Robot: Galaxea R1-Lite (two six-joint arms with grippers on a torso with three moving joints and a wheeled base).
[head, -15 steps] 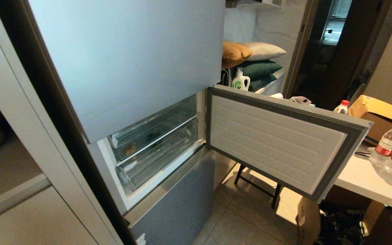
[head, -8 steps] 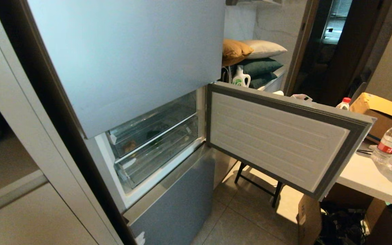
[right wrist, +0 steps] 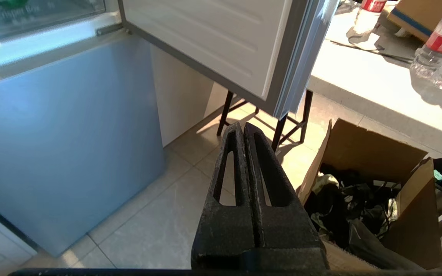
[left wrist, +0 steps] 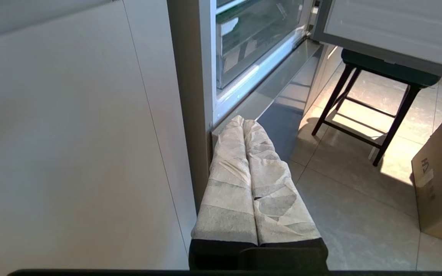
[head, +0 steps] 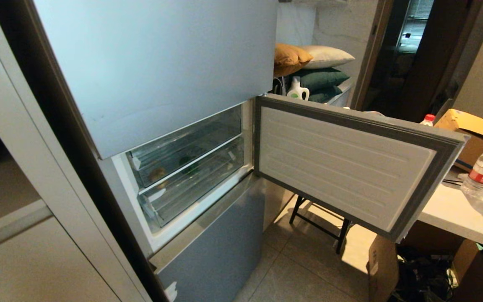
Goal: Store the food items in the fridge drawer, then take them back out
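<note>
While both arms hang low with nothing in their grasp, the fridge drawer (head: 183,149) sits pushed in behind the open middle door (head: 350,163), and the food items lie inside it. Through its clear front the tan potato (head: 157,173) shows toward the robot's left and the dark green bell pepper (head: 188,161) just beside it to the right. The drawer's long axis runs across the fridge opening, so its front lip faces out toward the robot.

The left gripper (left wrist: 244,123) has its paper-wrapped fingers pressed together, empty, pointing at the fridge's lower edge; the drawer lies up and ahead of it. The right gripper (right wrist: 243,128) is likewise closed and empty, aimed at the floor under the open door, near a cardboard box (right wrist: 374,184).

By my reading the left gripper is nearer, and it must rise and open.
</note>
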